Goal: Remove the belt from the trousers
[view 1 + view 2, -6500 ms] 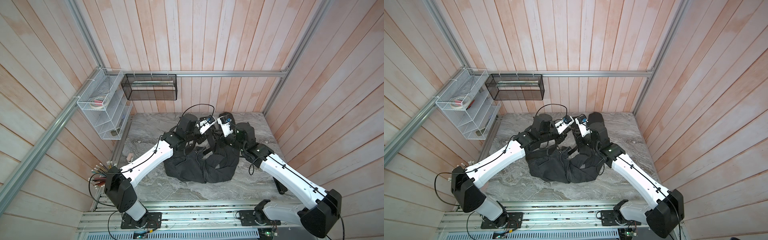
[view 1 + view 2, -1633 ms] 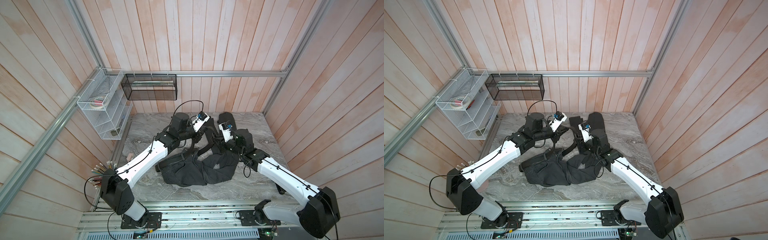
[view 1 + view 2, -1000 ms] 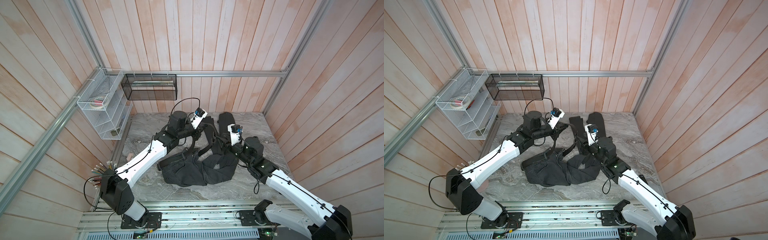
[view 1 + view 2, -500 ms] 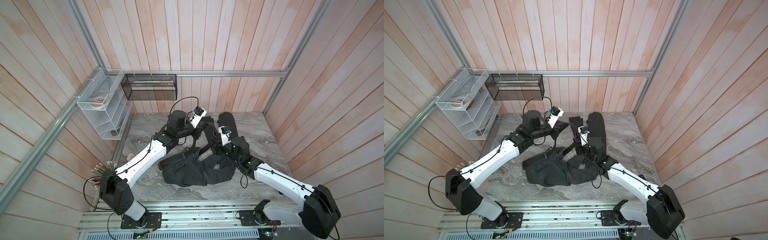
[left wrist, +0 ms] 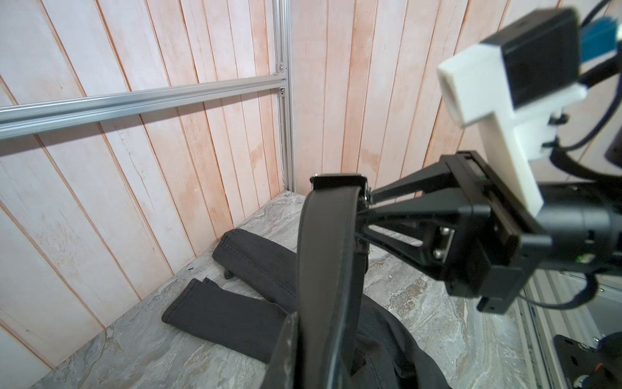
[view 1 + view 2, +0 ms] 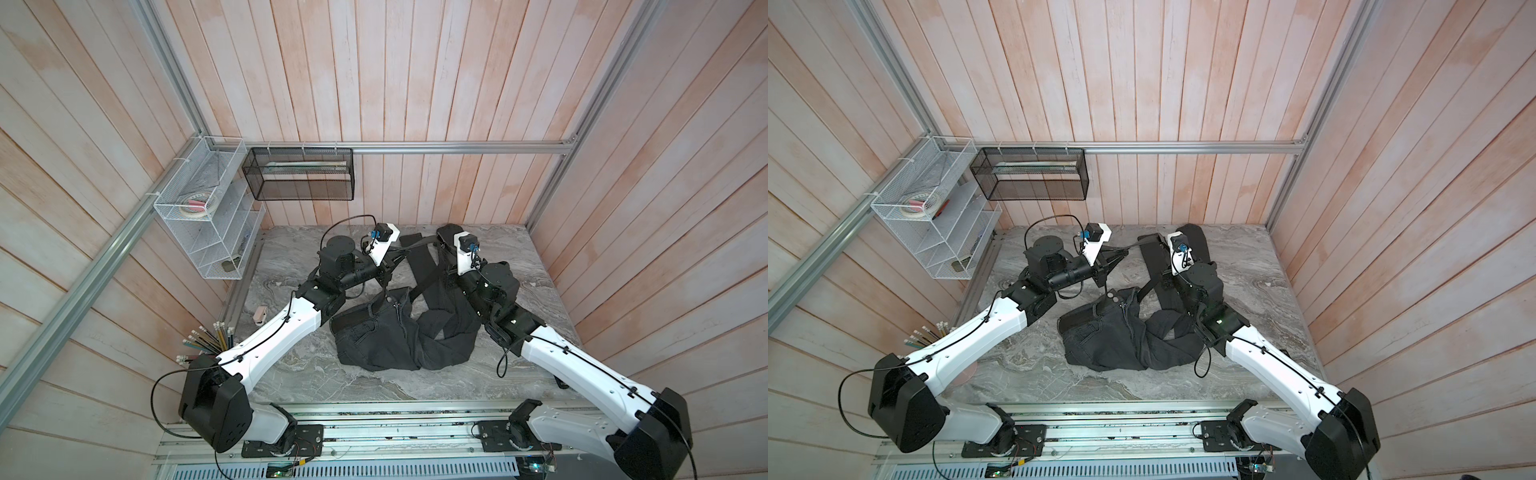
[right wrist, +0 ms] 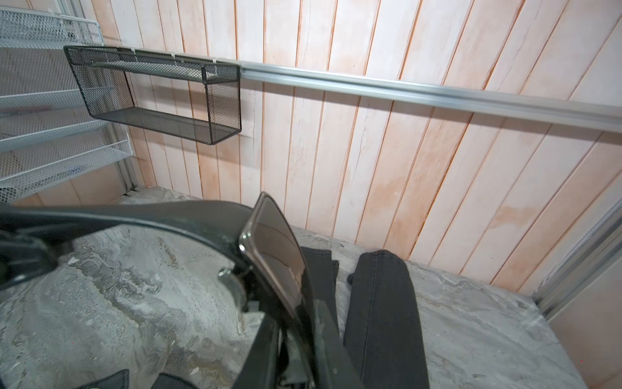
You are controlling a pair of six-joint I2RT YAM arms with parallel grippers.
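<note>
Trousers (image 6: 386,345) crumpled at centre of bench (image 6: 291,374), waistband on left side of heap, both legs lying long toward back edge. Belt (image 5: 323,242) held above bench near middle of back edge, long axis about parallel to that edge, buckle (image 5: 337,180) end pointing to right side. Left claw (image 6: 400,252) closed on strap. Right claw (image 5: 367,198): fingers meet at side of buckle, pinching it. Other part of belt slants down to waistband; whether it sits in loops, cannot tell.
</note>
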